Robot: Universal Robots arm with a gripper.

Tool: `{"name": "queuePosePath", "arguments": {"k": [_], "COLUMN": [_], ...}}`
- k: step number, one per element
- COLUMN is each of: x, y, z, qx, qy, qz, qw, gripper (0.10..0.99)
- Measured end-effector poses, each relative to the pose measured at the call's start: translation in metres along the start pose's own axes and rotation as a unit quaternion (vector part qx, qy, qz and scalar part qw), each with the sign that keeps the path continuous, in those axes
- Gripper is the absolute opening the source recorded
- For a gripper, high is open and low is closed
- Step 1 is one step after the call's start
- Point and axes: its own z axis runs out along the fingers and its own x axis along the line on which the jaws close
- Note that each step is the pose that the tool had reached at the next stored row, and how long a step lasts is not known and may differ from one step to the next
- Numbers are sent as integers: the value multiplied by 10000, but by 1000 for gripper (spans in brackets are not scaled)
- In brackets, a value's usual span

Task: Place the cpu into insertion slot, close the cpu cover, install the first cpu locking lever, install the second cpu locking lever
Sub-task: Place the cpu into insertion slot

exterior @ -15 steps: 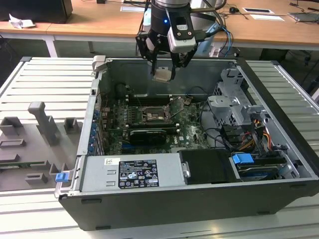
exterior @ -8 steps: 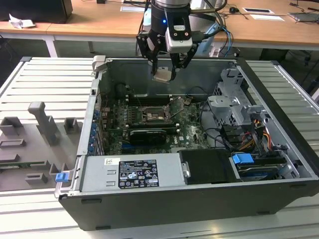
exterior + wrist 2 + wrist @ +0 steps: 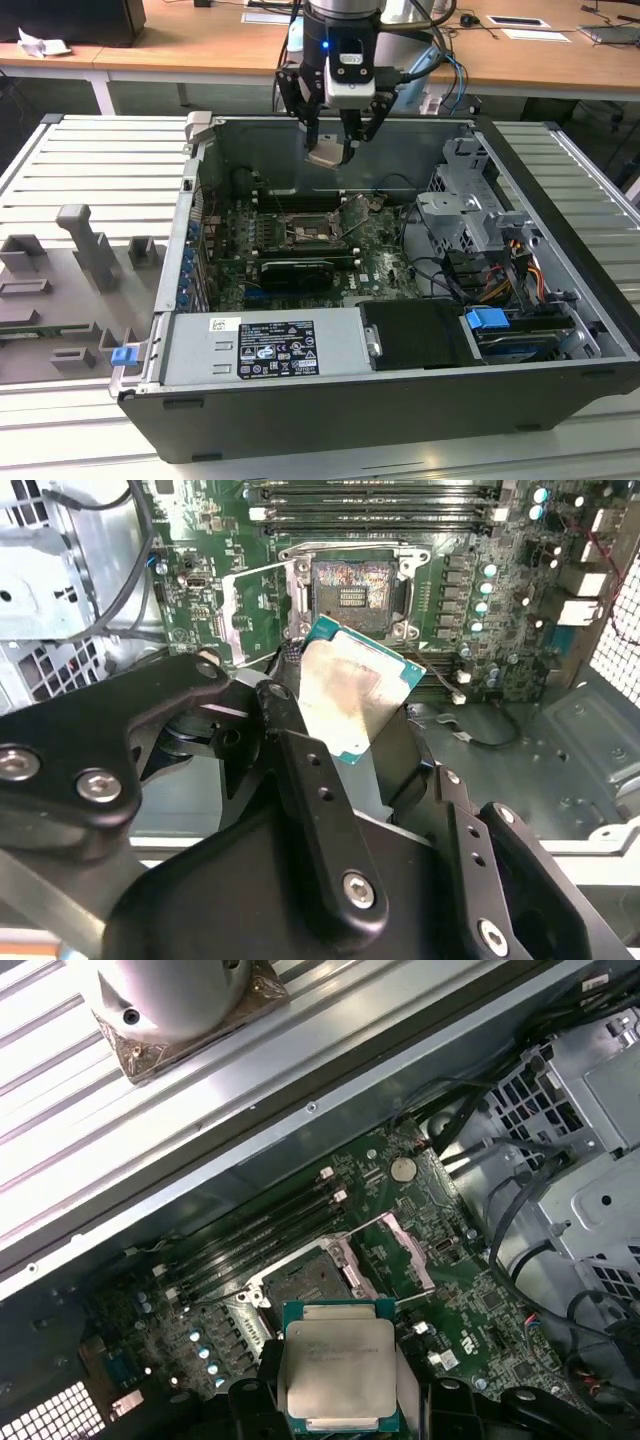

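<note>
Above the open socket [image 3: 350, 585], the gripper [image 3: 330, 150] pinches the chip [image 3: 338, 1375] between its fingers; the cover [image 3: 410, 1252] stands raised beside the socket.

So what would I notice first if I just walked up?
The black claw pinching a small flat square silver-grey chip, up in the air over the big open computer case. Down on the green circuit board, the dark square socket with a silvery rim lies open and empty.

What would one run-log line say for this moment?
end effector: shut on cpu | cpu: held aloft, not in insertion slot | cpu cover: open
</note>
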Motion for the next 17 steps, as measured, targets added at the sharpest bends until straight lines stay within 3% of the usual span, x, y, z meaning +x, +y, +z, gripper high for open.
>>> {"name": "queuePosePath", "arguments": {"k": [7,9,17], "x": [8,8,8], "y": [40,40,39], "z": [25,33,38], "qx": [20,14,7], "qy": [9,-9,-32], "qz": [85,309,594], "qw": [10000,9995,9982], "gripper": [525,525,525]}}
